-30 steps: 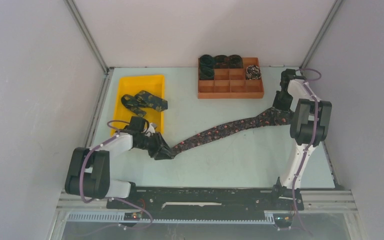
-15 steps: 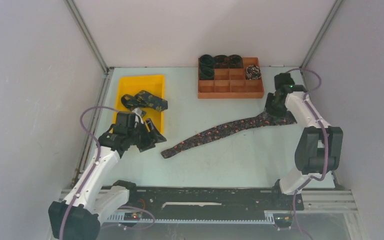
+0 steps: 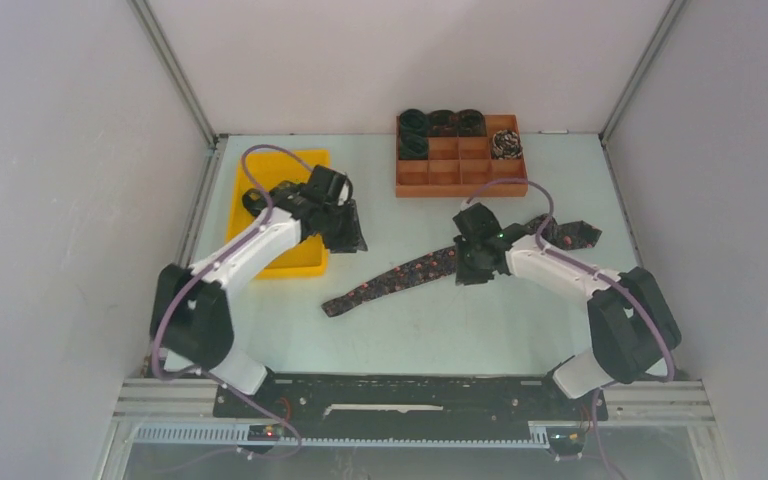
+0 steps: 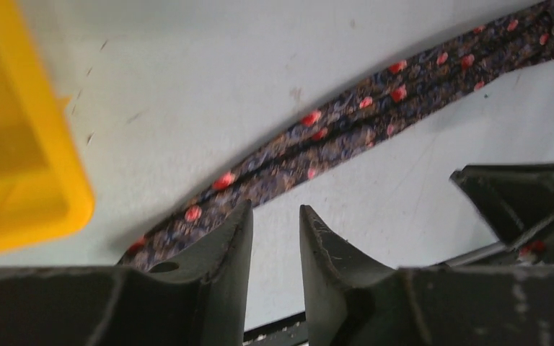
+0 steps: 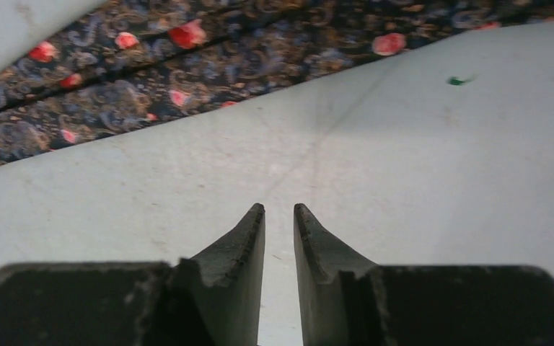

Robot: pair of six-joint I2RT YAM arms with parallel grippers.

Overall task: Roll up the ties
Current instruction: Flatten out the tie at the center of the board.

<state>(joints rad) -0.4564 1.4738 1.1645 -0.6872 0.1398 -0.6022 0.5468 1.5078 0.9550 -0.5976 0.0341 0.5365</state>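
One long dark tie (image 3: pixel 390 280) with red specks lies flat and slanted across the table, its narrow end at the near left and its wide end (image 3: pixel 580 235) at the far right. My left gripper (image 3: pixel 348 238) hangs by the yellow tray's right edge; in the left wrist view it (image 4: pixel 274 209) is open and holds nothing, with the tie (image 4: pixel 346 122) lying beyond its tips. My right gripper (image 3: pixel 467 262) hovers over the tie's middle. In the right wrist view it (image 5: pixel 279 207) is narrowly open over bare table, just short of the tie (image 5: pixel 187 65).
A yellow tray (image 3: pixel 300 262) at the left holds a dark tie (image 3: pixel 255 200), mostly hidden by my left arm. A brown divided box (image 3: pixel 460 178) at the back holds several rolled ties (image 3: pixel 443 122), one paler (image 3: pixel 506 145). White walls close in the table.
Both grippers moved away from the tie's ends, and it still lies loose. The left arm swung up beside the tray. The right arm moved from the wide end toward the tie's middle.
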